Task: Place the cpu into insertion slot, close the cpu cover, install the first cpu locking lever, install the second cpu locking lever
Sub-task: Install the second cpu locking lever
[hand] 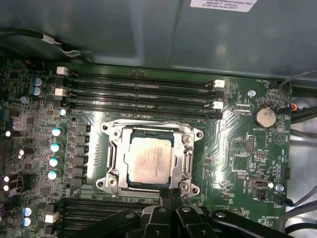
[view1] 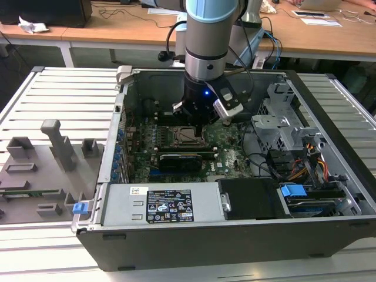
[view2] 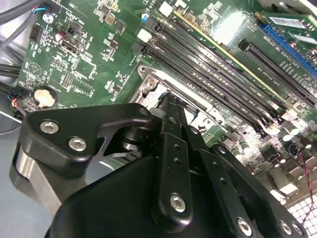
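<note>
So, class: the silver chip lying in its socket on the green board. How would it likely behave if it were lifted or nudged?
The chip looks like a thin flat metal-topped square, so probably stiff and light. Its smooth top may be slippery. Lying flat in the socket, it is unlikely to roll or tip, and the surrounding rim would probably stop it sliding.

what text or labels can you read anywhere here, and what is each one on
No text can be quoted with confidence.
On the power supply, the black label: print too small to read.
On the case wall, the white label: cut off, unreadable.
On the cpu: faint marks, unreadable.
On the green board: tiny white print, unreadable.
</note>
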Robot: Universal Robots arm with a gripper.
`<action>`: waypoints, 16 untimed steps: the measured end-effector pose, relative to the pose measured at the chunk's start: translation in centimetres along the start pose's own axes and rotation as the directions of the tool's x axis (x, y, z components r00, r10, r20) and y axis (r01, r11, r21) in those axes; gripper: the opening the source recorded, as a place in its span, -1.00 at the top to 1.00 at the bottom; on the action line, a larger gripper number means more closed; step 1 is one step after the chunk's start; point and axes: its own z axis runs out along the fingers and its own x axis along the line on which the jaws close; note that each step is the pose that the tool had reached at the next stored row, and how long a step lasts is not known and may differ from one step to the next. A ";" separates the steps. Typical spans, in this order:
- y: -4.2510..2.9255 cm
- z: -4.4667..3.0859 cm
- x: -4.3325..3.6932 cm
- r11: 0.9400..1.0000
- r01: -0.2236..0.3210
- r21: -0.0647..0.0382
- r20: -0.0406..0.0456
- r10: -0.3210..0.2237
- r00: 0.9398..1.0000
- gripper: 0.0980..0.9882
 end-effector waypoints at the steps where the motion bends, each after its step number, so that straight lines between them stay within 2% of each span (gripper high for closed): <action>1: -0.03 0.00 0.01 1.000 0.000 0.000 0.000 0.000 1.000 0.98; 8: -0.13 -0.37 0.01 1.000 0.000 0.000 0.000 0.000 1.000 0.98; 11: -0.50 -0.39 0.08 1.000 0.000 0.000 0.000 0.000 1.000 0.98; 12: -0.83 -0.41 0.11 1.000 0.000 0.000 0.000 0.000 1.000 0.98; 16: -1.27 -0.37 0.34 1.000 0.000 -0.006 0.000 0.000 1.000 0.98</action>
